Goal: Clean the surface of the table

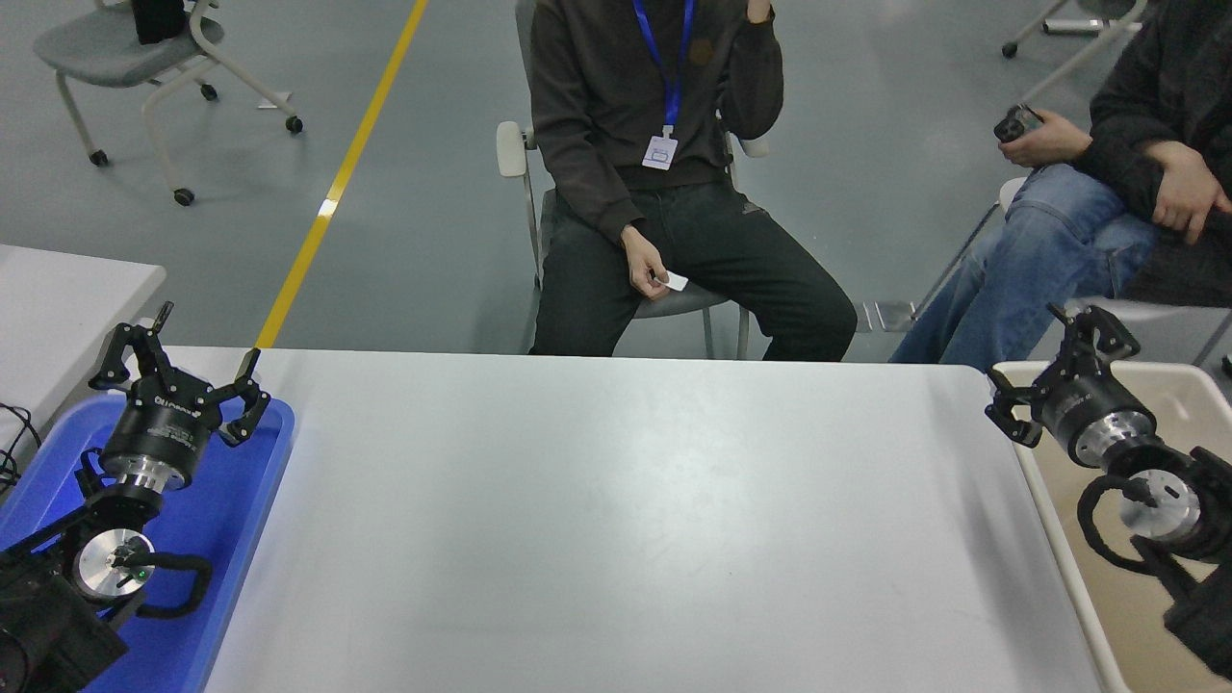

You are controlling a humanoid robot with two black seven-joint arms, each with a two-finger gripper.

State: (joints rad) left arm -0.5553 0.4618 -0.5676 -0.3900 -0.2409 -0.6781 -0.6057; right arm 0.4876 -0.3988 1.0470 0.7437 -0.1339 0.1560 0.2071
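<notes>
Right gripper [1049, 371] jaws spread wide, nothing held, hovering over near rim of beige bin [1064, 539] at far right corner. Table surface [616, 520] lying left of jaws, long axis left-right, looks bare. Left gripper [178, 361] open, parked over blue tray [245, 520].

- plain light grey-white matte table surface [616, 520]
- bright blue plastic tray [226, 520]
- beige plastic bin [1107, 597]
- yellow floor line [332, 192]
- black left gripper [183, 361]
- black right gripper [1049, 371]
</notes>
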